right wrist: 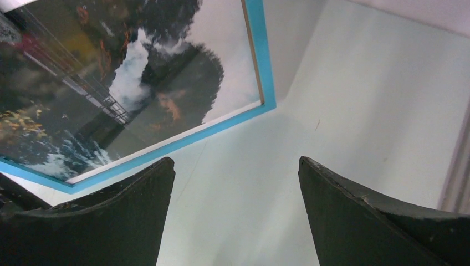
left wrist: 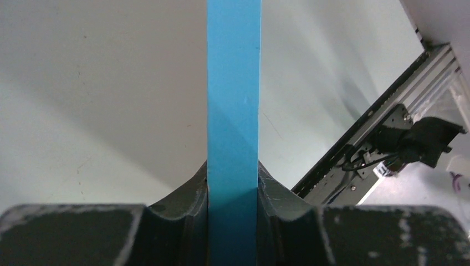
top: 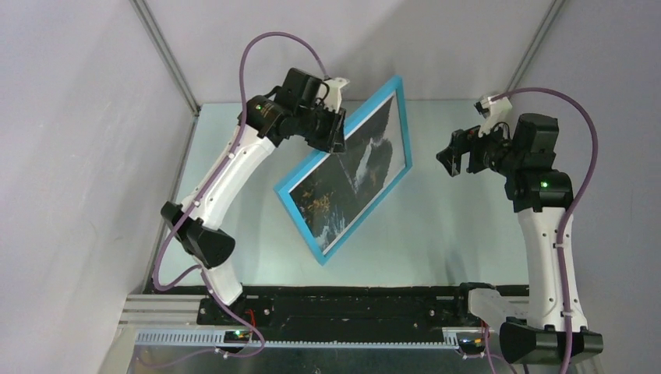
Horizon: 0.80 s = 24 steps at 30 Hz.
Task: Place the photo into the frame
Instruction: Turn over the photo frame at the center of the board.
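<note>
Frame bright blue; photo dark mountains, white waterfall, orange foliage; table pale grey-green.

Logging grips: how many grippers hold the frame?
1. The left gripper clamps the frame by its blue edge; the right gripper is open, apart from it.

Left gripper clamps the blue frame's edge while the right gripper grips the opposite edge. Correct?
No: the right gripper is open, clear of the frame, per the right wrist view. The left gripper does clamp the frame's edge.
</note>
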Each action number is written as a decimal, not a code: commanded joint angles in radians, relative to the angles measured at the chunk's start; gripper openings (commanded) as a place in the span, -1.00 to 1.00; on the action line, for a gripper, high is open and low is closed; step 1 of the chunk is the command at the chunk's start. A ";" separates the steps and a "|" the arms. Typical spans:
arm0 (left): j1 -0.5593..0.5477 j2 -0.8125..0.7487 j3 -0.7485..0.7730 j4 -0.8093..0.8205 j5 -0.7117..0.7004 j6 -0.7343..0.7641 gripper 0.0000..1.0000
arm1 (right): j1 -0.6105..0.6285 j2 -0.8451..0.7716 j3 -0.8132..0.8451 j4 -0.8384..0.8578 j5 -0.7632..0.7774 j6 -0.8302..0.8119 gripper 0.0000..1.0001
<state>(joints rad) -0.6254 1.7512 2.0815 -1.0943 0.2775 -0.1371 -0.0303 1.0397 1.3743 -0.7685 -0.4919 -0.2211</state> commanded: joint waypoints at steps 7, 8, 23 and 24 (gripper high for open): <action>0.135 -0.039 -0.082 0.246 0.162 -0.197 -1.00 | -0.021 0.062 -0.091 0.101 -0.083 0.102 0.73; 0.143 -0.040 -0.091 0.253 0.169 -0.205 -1.00 | -0.023 0.070 -0.107 0.113 -0.094 0.108 0.73; 0.345 -0.098 -0.474 0.617 0.290 -0.364 -1.00 | -0.034 0.229 -0.227 0.250 -0.207 0.162 0.72; 0.357 -0.103 -0.521 0.668 0.286 -0.371 -1.00 | -0.033 0.241 -0.233 0.258 -0.212 0.175 0.71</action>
<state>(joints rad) -0.3084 1.7344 1.6596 -0.6727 0.5323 -0.4229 -0.0608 1.2308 1.1557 -0.5983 -0.6525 -0.0910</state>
